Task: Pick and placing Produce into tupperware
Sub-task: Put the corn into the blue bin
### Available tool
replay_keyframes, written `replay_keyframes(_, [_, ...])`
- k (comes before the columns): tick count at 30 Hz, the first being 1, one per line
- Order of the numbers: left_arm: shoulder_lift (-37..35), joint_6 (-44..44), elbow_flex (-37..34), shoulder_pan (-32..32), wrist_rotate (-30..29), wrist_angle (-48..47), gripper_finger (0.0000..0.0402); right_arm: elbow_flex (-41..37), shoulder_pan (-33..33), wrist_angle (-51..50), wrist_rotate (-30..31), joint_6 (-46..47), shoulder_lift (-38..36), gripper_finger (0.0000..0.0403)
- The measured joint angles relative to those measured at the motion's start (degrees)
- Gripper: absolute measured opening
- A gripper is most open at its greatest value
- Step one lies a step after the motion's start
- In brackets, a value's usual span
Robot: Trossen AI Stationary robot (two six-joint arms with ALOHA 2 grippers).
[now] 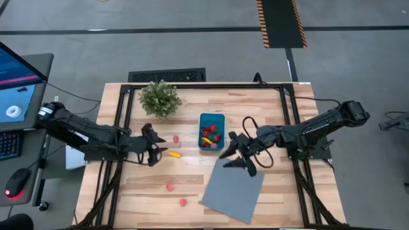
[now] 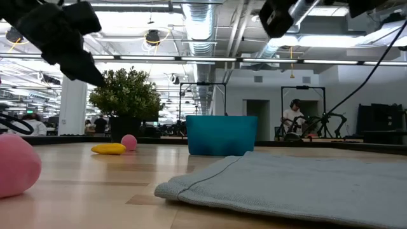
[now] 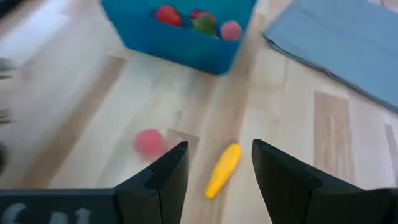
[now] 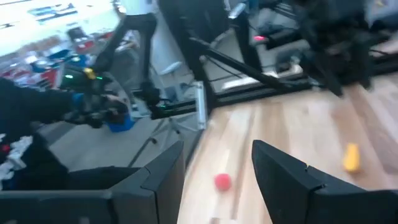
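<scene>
The tupperware (image 1: 211,130) is teal-blue and holds produce (image 1: 209,135) in red, yellow and green, with a pink piece visible in the left wrist view. On the pale, light-brown striped wooden table (image 1: 275,115) lie a yellow elongated piece (image 1: 174,154), a pink round piece (image 1: 176,138) and two further pink-red pieces (image 1: 170,186) (image 1: 183,202), beside a plain grey-blue sheet (image 1: 234,189). The potted plant (image 1: 159,99) is green, and both arms and the table frame (image 1: 121,115) are black.

Smooth plastic tupperware (image 1: 211,121), pale wood table (image 1: 268,108), matt grey cloth (image 1: 234,190).
</scene>
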Motion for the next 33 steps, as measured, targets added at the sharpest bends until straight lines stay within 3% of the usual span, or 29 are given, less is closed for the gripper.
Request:
replay_keyframes(9, [13.08,3.14,0.04,4.37,10.29,9.99,0.0167,0.0,3.16,2.14,4.67,0.63,0.02,0.0209])
replay_keyframes(21, [26.4,9.1,5.33,11.67,21.33,7.69,0.0167,0.02,7.67,7.57,6.86,-0.15,0.57,0.0208])
replay_keyframes(33, [34.98,13.64,8.19,14.69,26.06,7.16,0.0167,0.02,8.09,7.98,7.27,-0.26,0.57,0.0205])
